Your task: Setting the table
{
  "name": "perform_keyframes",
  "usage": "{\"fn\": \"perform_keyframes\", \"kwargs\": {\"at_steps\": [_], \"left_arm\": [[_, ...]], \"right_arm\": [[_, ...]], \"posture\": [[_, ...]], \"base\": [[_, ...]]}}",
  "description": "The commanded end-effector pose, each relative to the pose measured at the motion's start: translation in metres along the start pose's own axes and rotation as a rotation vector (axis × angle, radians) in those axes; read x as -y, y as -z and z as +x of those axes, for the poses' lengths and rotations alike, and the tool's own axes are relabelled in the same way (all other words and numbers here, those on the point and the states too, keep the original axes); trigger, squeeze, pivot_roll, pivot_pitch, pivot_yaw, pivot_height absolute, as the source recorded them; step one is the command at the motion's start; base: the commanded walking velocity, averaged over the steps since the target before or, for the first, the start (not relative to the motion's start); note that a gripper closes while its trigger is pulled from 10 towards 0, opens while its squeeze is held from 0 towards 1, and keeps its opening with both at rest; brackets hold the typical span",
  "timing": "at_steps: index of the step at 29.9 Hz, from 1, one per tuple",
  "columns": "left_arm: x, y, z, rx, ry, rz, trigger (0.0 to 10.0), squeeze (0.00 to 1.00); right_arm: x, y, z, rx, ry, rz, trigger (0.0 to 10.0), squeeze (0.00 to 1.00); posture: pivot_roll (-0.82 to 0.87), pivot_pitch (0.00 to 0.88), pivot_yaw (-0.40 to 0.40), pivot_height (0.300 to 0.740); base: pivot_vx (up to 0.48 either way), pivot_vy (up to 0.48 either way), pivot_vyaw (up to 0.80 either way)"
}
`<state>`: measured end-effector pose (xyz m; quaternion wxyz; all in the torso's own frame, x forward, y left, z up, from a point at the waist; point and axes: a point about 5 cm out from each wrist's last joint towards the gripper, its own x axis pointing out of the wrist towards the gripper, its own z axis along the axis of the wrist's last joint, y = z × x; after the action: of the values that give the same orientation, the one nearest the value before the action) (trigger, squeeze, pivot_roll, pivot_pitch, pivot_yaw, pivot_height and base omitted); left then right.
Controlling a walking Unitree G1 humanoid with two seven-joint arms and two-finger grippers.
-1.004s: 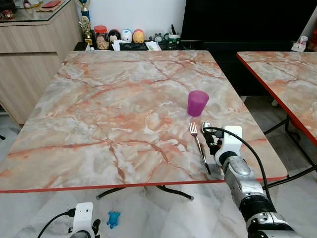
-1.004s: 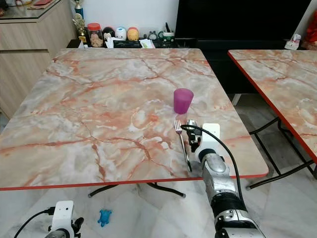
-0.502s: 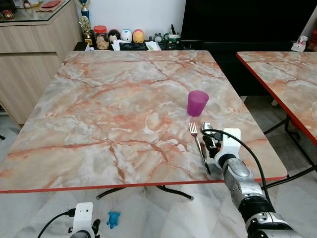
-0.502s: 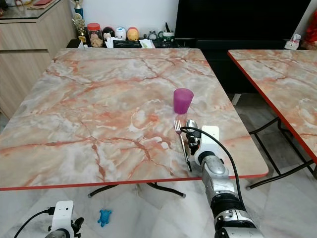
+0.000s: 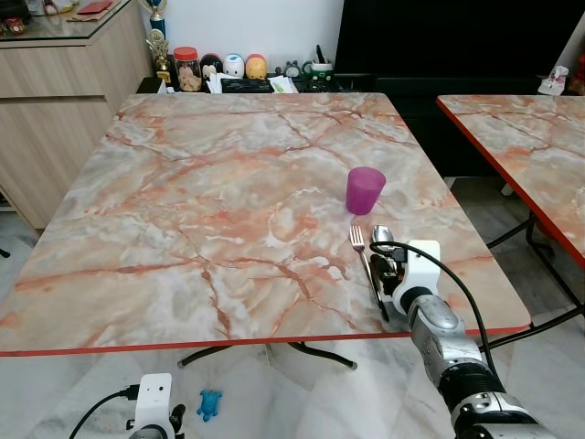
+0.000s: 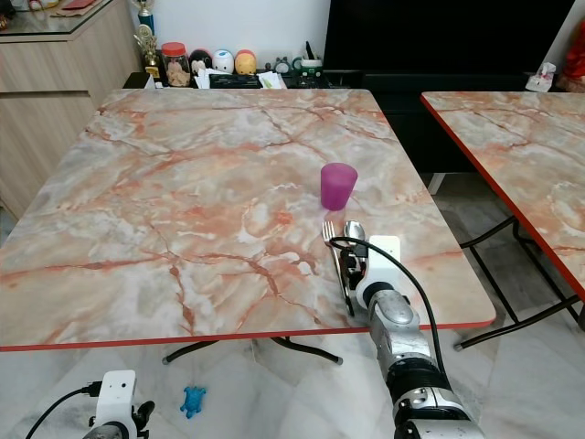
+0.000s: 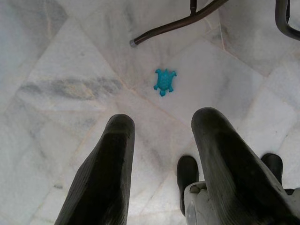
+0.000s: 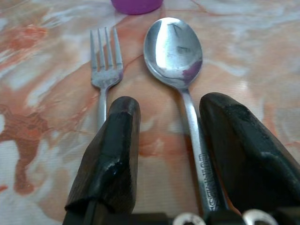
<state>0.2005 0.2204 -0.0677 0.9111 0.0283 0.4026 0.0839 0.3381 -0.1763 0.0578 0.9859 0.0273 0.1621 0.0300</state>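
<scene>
The two black fingers [image 8: 110, 154] of the right gripper [image 8: 171, 159] stand parted over the desk, released, with the handle of the shiny steel spoon [image 8: 176, 51] lying flat between them, nearer to one finger than the other. I cannot tell whether that nearer finger touches the handle. The spoon's bowl points away from the robot toward the purple plastic cup [image 5: 365, 189], and the steel fork [image 5: 364, 259] lies just beside it, on the robot's left, roughly parallel, tines the same way. Both pieces sit near the front right corner of the pink-veined marble desk [image 5: 210, 210] with its red edge, the cup a little beyond them.

To my eye the spoon is already laid down and the step in hand is letting go cleanly. Doing it well means drawing the gripper straight back along the handle's line, fingers wide, so neither one drags the spoon askew or nudges it into the fork. A slight lift first would help, since the handle runs close under the wrist. The desk edge is near, so any sideways sweep risks pushing cutlery toward it.

The left gripper [image 7: 161, 168] hangs idle low beside the desk, fingers apart and empty, over the pale marble floor [image 7: 56, 70] where a small blue turtle toy [image 7: 164, 80] lies.
</scene>
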Motion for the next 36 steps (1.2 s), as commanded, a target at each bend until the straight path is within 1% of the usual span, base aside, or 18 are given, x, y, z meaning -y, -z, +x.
{"fn": "perform_keyframes", "kwargs": {"at_steps": [1, 3, 4, 5, 6, 8, 10, 11, 13, 14, 15, 16, 17, 26, 30, 36], "left_arm": [[0.001, 0.003, 0.0, -0.019, -0.001, 0.006, 10.0, 0.0], [0.001, 0.003, 0.0, -0.018, -0.001, 0.007, 10.0, 0.0], [0.001, 0.003, 0.0, -0.018, -0.001, 0.008, 10.0, 0.0], [0.001, 0.003, 0.0, -0.018, -0.001, 0.008, 10.0, 0.0], [0.001, 0.003, 0.0, -0.018, -0.001, 0.008, 10.0, 0.0], [0.001, 0.003, 0.0, -0.018, -0.001, 0.007, 10.0, 0.0], [0.001, 0.003, 0.0, -0.018, -0.001, 0.006, 10.0, 0.0], [0.001, 0.003, 0.0, -0.018, -0.001, 0.007, 10.0, 0.0], [0.001, 0.003, 0.0, -0.018, -0.001, 0.007, 10.0, 0.0], [0.001, 0.003, 0.0, -0.018, -0.001, 0.007, 10.0, 0.0], [0.001, 0.003, 0.0, -0.018, -0.001, 0.007, 10.0, 0.0], [0.001, 0.003, 0.0, -0.018, -0.001, 0.007, 10.0, 0.0], [0.001, 0.002, 0.0, -0.018, -0.001, 0.006, 10.0, 0.0], [0.001, 0.003, 0.0, -0.019, 0.001, 0.004, 10.0, 0.0], [0.001, 0.003, 0.0, -0.019, 0.001, 0.003, 10.0, 0.0], [0.001, 0.003, 0.0, -0.02, 0.002, 0.001, 10.0, 0.0]], "right_arm": [[0.001, 0.004, -0.001, -0.018, 0.0, -0.001, 10.0, 0.0], [0.001, 0.005, -0.001, -0.02, -0.001, 0.0, 10.0, 0.0], [0.001, 0.006, -0.001, -0.022, -0.001, 0.0, 7.1, 0.0], [0.001, 0.006, -0.001, -0.024, -0.002, -0.001, 3.9, 0.0], [0.001, 0.007, -0.002, -0.027, -0.002, -0.002, 1.7, 0.0], [0.001, 0.007, -0.002, -0.029, -0.002, -0.002, 1.3, 0.0], [0.001, 0.008, -0.002, -0.031, -0.001, -0.003, 1.1, 0.0], [0.001, 0.008, -0.002, -0.033, 0.0, -0.004, 1.4, 0.0], [0.001, 0.008, -0.002, -0.035, 0.004, -0.004, 2.2, 0.0], [0.001, 0.008, -0.002, -0.035, 0.004, -0.004, 2.2, 0.0], [0.002, 0.009, -0.002, -0.036, 0.006, -0.005, 4.1, 0.0], [0.002, 0.009, -0.002, -0.038, 0.01, -0.006, 4.7, 0.0], [0.002, 0.01, -0.002, -0.042, 0.014, -0.005, 10.0, 0.0], [0.005, 0.017, -0.005, -0.072, 0.037, -0.004, 10.0, 0.0], [0.009, 0.021, -0.006, -0.099, 0.062, -0.018, 10.0, 0.0], [0.01, 0.023, -0.006, -0.102, 0.068, -0.01, 10.0, 0.0]], "posture": [[0.04, 0.0, -0.029, 0.74], [0.04, 0.0, -0.029, 0.74], [0.04, 0.0, -0.029, 0.74], [0.04, 0.0, -0.029, 0.74], [0.04, 0.0, -0.029, 0.74], [0.04, 0.0, -0.028, 0.74], [0.04, 0.0, -0.028, 0.74], [0.04, 0.0, -0.028, 0.74], [0.04, 0.0, -0.028, 0.74], [0.04, 0.0, -0.028, 0.74], [0.04, 0.0, -0.028, 0.74], [0.04, 0.0, -0.028, 0.74], [0.04, 0.0, -0.028, 0.74], [0.04, 0.0, -0.029, 0.74], [0.04, 0.0, -0.03, 0.74], [0.04, 0.0, -0.029, 0.74]], "base": [[0.0, 0.0, 0.0], [0.0, 0.0, 0.0], [0.0, 0.0, 0.0], [0.0, 0.0, 0.0], [0.0, 0.0, 0.0], [0.0, 0.0, 0.0], [0.0, 0.0, 0.0], [0.0, 0.0, 0.0], [0.0, 0.0, 0.0], [0.0, 0.0, 0.0], [0.0, 0.0, 0.0], [0.0, 0.0, 0.0], [0.0, 0.0, 0.0], [0.0, 0.0, 0.0], [0.0, 0.0, 0.0], [0.0, 0.0, 0.0]]}}
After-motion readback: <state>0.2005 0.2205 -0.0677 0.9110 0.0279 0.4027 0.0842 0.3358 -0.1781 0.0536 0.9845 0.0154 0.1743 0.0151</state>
